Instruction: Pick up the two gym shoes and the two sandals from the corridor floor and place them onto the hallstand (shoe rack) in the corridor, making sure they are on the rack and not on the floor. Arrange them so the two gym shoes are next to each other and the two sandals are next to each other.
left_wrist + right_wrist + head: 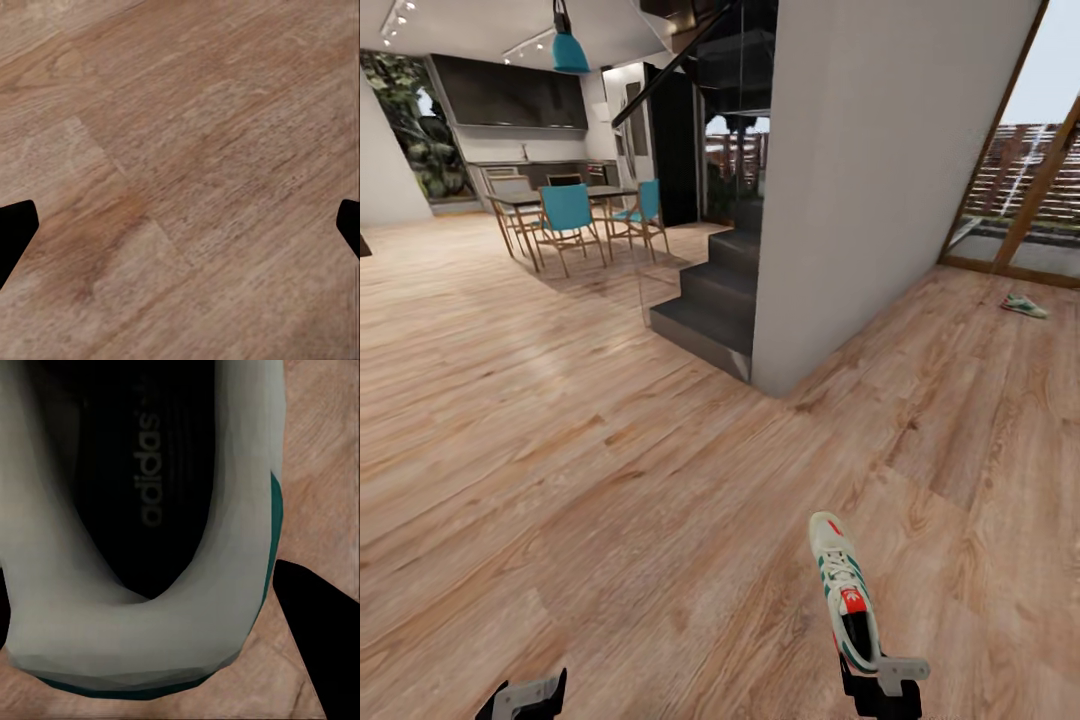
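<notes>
At the left of the head view the left gripper [525, 697] is hanging low over the corridor floor [590, 480], and its jaws are standing wide apart with nothing between them; in the left wrist view the two dark fingertips [15, 232] are sitting at opposite edges with bare wood planks [187, 172] showing across the gap. No shoe is lying near that arm.

Further right, in front of the dark staircase [710, 295] and the white wall [860, 170], one gym shoe [843, 590] is pointing its toe away from the robot, its long axis running almost straight ahead with a slight lean to the left. The right gripper [880, 685] is sitting at the heel end, so the shoe is extending forward from the jaws along their own line of sight. In the right wrist view the heel collar [127, 630] and the dark insole are right up against the camera, with one black finger [315, 630] beside the outer heel wall; the jaws appear to be closed on the heel, gripping it.

Far to the right, near the glazed door [1010, 180], the second gym shoe [1024, 306] is lying on the floor, well apart from both arms, though the right arm is the nearer one; its long axis is running across the view
</notes>
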